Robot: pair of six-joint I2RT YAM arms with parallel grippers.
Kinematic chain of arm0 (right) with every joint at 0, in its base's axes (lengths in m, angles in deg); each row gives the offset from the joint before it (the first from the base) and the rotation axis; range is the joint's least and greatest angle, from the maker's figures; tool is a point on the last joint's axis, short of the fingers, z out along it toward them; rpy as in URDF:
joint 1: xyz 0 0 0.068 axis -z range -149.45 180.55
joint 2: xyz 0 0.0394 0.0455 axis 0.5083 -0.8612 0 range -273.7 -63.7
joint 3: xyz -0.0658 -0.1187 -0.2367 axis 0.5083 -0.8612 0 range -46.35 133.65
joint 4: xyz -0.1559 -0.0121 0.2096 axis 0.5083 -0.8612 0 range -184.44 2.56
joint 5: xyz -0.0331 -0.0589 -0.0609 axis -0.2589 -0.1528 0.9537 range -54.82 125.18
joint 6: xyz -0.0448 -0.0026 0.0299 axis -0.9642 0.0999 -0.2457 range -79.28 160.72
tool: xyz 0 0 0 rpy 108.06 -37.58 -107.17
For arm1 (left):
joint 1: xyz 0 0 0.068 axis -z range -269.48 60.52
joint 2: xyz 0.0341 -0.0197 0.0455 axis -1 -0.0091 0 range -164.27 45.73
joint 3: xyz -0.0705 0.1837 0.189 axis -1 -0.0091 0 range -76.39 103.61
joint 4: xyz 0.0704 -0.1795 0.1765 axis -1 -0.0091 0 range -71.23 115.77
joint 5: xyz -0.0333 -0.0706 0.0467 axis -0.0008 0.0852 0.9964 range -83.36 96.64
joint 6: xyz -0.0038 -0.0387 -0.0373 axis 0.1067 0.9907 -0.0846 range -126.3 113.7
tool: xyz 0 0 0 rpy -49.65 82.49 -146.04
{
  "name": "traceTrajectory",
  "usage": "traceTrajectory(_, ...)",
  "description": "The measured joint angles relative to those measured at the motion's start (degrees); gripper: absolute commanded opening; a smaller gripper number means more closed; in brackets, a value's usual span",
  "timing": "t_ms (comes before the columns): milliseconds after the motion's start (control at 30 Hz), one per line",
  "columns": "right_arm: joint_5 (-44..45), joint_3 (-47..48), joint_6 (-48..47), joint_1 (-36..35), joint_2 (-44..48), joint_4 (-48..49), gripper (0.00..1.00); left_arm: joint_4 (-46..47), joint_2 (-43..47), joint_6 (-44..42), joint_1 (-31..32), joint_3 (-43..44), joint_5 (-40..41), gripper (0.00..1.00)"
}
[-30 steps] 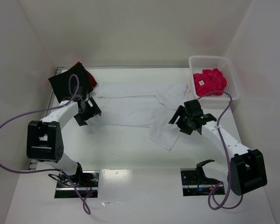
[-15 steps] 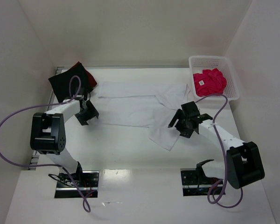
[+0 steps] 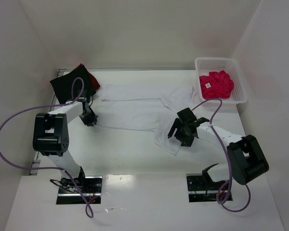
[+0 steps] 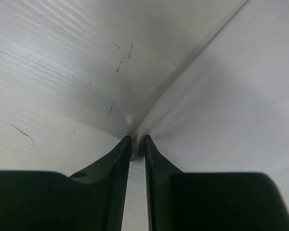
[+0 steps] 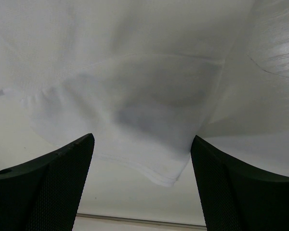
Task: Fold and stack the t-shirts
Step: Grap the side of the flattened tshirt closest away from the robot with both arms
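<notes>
A white t-shirt [image 3: 135,108] lies spread across the middle of the table. My left gripper [image 3: 90,118] sits at its left edge. In the left wrist view the gripper [image 4: 137,143] is shut, with a fold of the white cloth [image 4: 231,96] pinched between its tips. My right gripper [image 3: 182,133] hovers open over the shirt's lower right flap; its wide-apart fingers frame the hem [image 5: 154,168]. A black t-shirt [image 3: 67,85] with a dark red one [image 3: 90,81] beside it lies at the back left. A pink-red t-shirt [image 3: 216,85] is bunched in the basket.
The white lattice basket [image 3: 220,62] stands at the back right, close to the right wall. Purple cables loop from both arms, the left one out past the table's left edge. Two metal base plates [image 3: 79,185] sit at the near edge.
My left gripper has closed from wide open onto the white shirt's left edge. My right gripper has slid left and nearer along the shirt's lower right flap, still open.
</notes>
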Motion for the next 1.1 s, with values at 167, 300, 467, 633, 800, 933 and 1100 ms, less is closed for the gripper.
traceTrajectory(167, 0.56, -0.64, 1.53, -0.03, 0.04, -0.24, 0.84, 0.06, -0.12, -0.07, 0.00, 0.04, -0.01, 0.02)
traceTrajectory(300, 1.19, -0.68, 3.23, -0.75, 0.15, -0.73, 0.82, 0.04, -0.12, -0.11, 0.00, 0.04, -0.03, 0.00)
traceTrajectory(467, 0.81, -0.77, 5.00, -3.07, 0.39, -3.13, 0.78, 0.04, -0.12, -0.35, 0.00, 0.07, -0.08, 0.00)
traceTrajectory(633, -0.52, -1.68, 7.06, -7.09, 2.08, -5.70, 0.69, 0.06, -0.12, -1.12, 0.00, 0.07, -0.26, 0.00)
traceTrajectory(800, -2.38, -2.99, 8.84, -9.88, 1.98, -6.11, 0.58, 0.06, -0.12, -1.16, 0.00, 0.07, -0.27, 0.00)
traceTrajectory(933, -2.44, -2.63, 9.59, -10.83, 1.07, -6.10, 0.58, 0.04, -0.12, -1.16, -0.02, 0.08, -0.30, 0.00)
traceTrajectory(1100, -2.01, -1.99, 10.07, -11.08, 0.28, -6.47, 0.58, -0.05, -0.10, -1.16, -0.24, 0.11, -0.49, 0.00)
